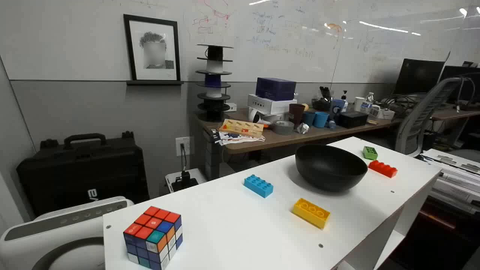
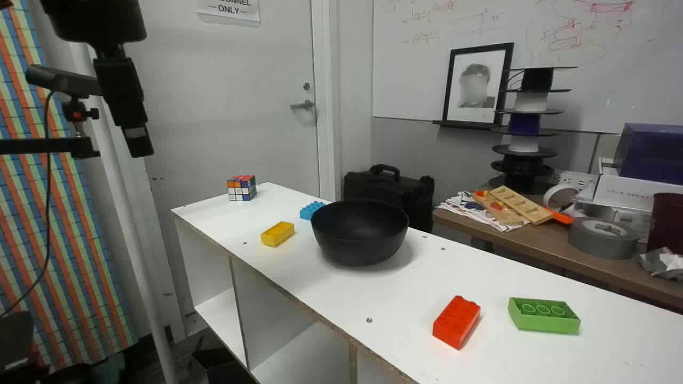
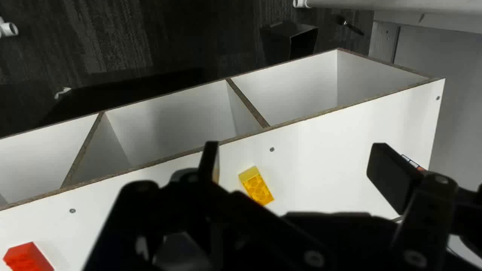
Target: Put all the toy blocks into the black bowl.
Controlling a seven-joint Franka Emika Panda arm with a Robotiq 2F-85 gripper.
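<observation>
The black bowl (image 1: 330,168) (image 2: 360,234) stands on the white shelf top in both exterior views; I cannot make it out in the wrist view. A blue block (image 1: 258,185) (image 2: 311,210) lies beside it, studs up. A yellow block (image 1: 311,213) (image 2: 277,233) lies hollow side up near the shelf's edge. A red block (image 1: 382,168) (image 2: 457,322) and an upturned green block (image 1: 370,153) (image 2: 543,316) lie on the bowl's other side. My gripper (image 3: 295,162) is open and empty above the shelf, with the yellow block (image 3: 257,186) and red block (image 3: 28,258) in the wrist view.
A puzzle cube (image 1: 153,237) (image 2: 241,188) stands at one end of the white shelf (image 1: 225,232). The shelf has open compartments below its edge. A cluttered brown desk (image 1: 262,144) stands behind. A pole with a camera (image 2: 64,80) stands near the arm.
</observation>
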